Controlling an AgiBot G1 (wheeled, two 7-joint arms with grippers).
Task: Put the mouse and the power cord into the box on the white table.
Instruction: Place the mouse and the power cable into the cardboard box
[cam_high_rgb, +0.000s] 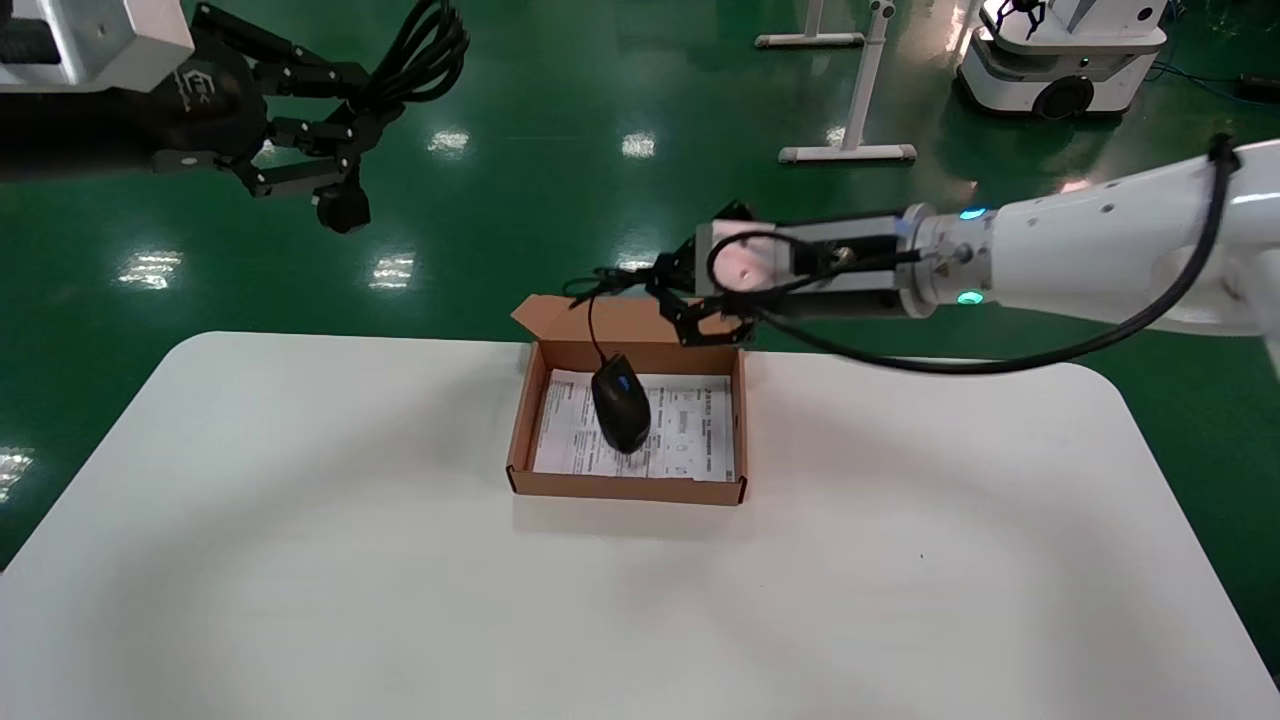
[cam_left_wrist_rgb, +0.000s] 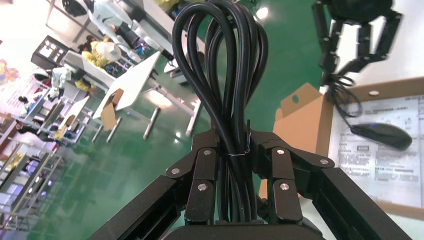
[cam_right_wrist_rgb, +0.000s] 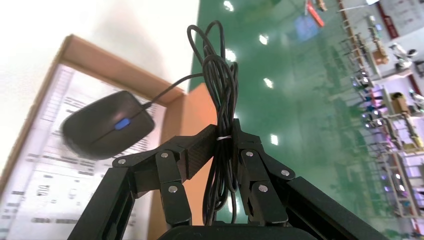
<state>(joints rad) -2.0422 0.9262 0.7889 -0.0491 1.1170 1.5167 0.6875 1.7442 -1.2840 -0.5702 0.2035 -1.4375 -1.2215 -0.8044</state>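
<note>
Head view: brown box (cam_high_rgb: 628, 488) sits on the white table (cam_high_rgb: 300, 560) near its far edge, flap lid (cam_high_rgb: 560, 312) open at the back. The mouse (cam_high_rgb: 621, 403) hangs over the printed sheet (cam_high_rgb: 690, 430) in the box, at or just above it; contact cannot be told. Right gripper (cam_high_rgb: 665, 290) reaches in from the right above the box's back wall, clamped on the mouse's bundled thin cable (cam_high_rgb: 600, 283), from which a single strand drops to the mouse. Left gripper (cam_high_rgb: 345, 135) is raised high at upper left, well apart from the box, over the green floor (cam_high_rgb: 560, 130), holding the power cord (cam_high_rgb: 415, 55) with its plug (cam_high_rgb: 343, 210) hanging below. Left wrist view: fingers (cam_left_wrist_rgb: 200, 175) closed narrow around the looped power cord (cam_left_wrist_rgb: 225, 75); box (cam_left_wrist_rgb: 305, 120), mouse (cam_left_wrist_rgb: 382, 134) and right gripper (cam_left_wrist_rgb: 355, 47) beyond. Right wrist view: fingers (cam_right_wrist_rgb: 170, 175) closed narrow on the tied cable bundle (cam_right_wrist_rgb: 220, 100); mouse (cam_right_wrist_rgb: 107, 131) over the sheet (cam_right_wrist_rgb: 35, 185).
</note>
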